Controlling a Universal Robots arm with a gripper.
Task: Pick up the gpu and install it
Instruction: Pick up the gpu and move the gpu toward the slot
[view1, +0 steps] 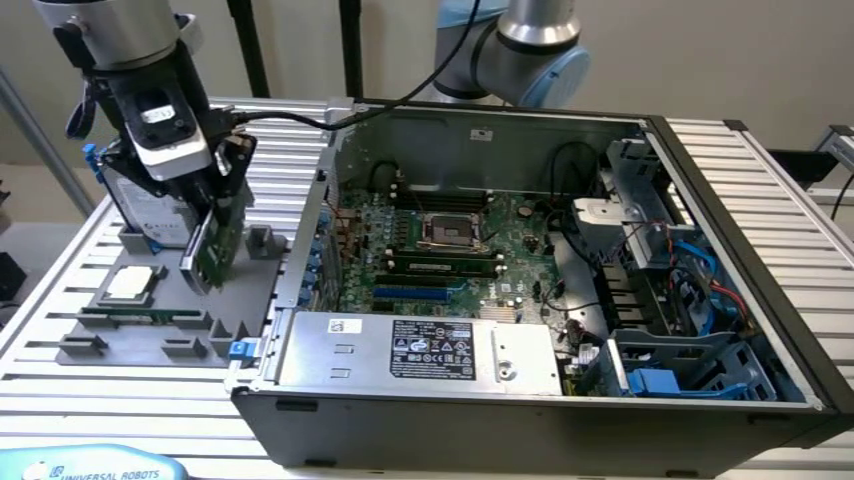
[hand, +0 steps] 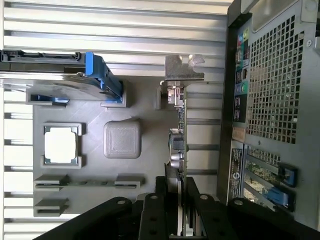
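Gripper (view1: 218, 203): clamping on the gpu (view1: 212, 248), jaws pressing both its faces.
Gpu: hanging upright, just outside the computer case (view1: 534, 425), on the exterior view's left of it.
Gray tray (view1: 147, 342): lying beside the case, under the gpu.
Processor (view1: 130, 283): sitting farther from the case.

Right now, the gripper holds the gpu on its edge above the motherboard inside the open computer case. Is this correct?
Not quite. The gripper does hold the gpu on its edge, but over the gray parts tray outside the open computer case, to the exterior view's left of it. The exterior view shows this.
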